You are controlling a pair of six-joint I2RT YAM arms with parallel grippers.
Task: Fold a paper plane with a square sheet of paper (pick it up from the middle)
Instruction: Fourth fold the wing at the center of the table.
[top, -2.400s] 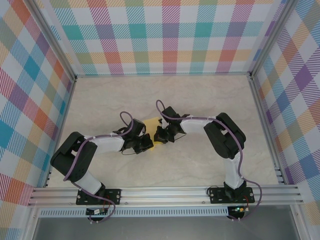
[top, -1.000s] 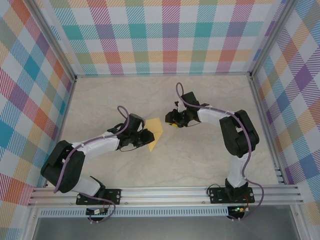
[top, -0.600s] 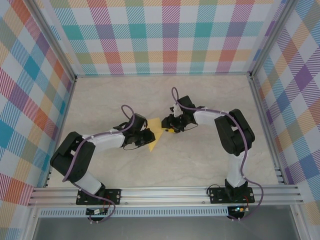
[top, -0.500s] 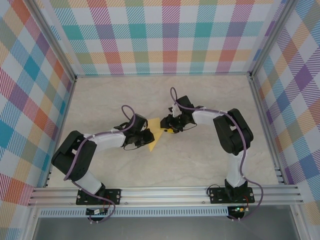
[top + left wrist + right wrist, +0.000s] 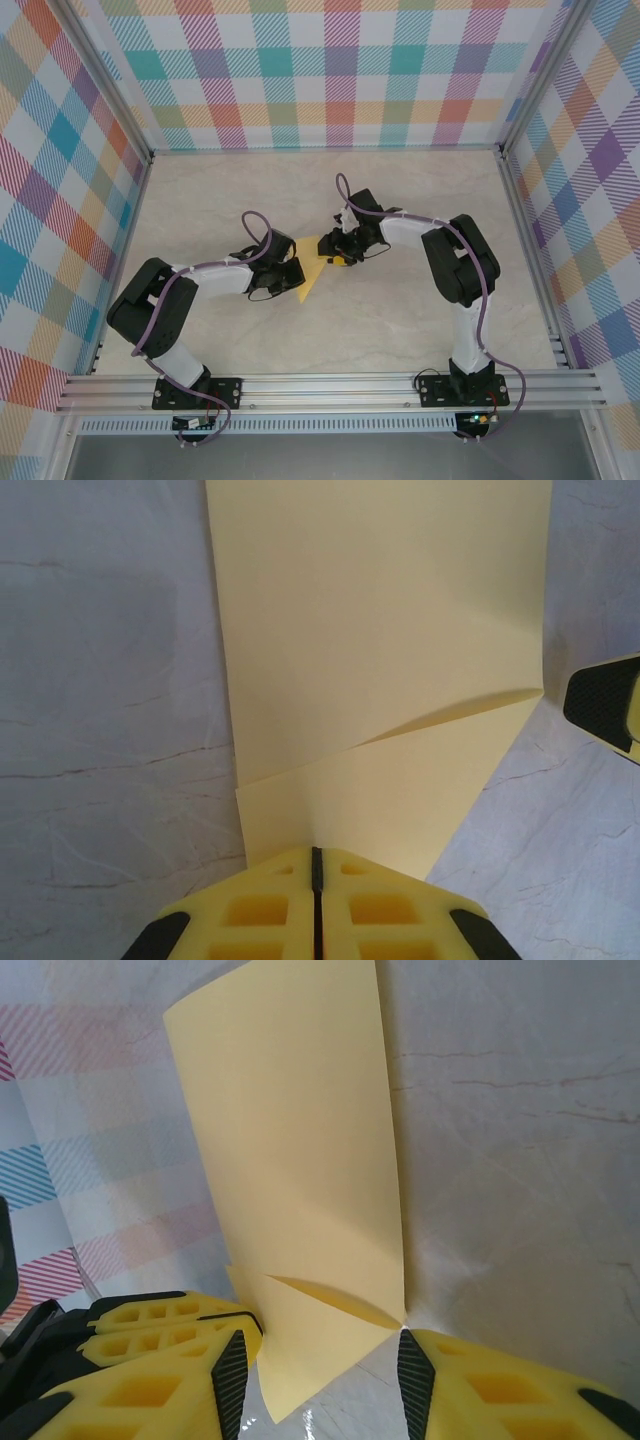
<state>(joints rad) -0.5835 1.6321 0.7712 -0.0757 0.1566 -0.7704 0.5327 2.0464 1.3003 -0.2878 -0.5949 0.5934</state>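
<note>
Clearly the square sheet of paper (image 5: 316, 268) is feather-light, thin and limp. It will bend or slip at any careless tug, and a hard pinch in the wrong place would mark it for good. I judge the safest hold to be at a corner or on an existing crease, pulling gently so the folded layers stay lined up.

Nearest the arm bases, the left fingers (image 5: 290, 875) are pressed fully together, resting on the sheet's folded flap near its left edge. From there the sheet runs away over the middle of the bench (image 5: 400, 320), with one slanting crease across it. I cannot tell how much of it rests on the bench.

Farther back, the right fingers (image 5: 232, 1372) stand partly apart, straddling the opposite folded corner. One pad is just beside the edge and nothing is gripped.
</note>
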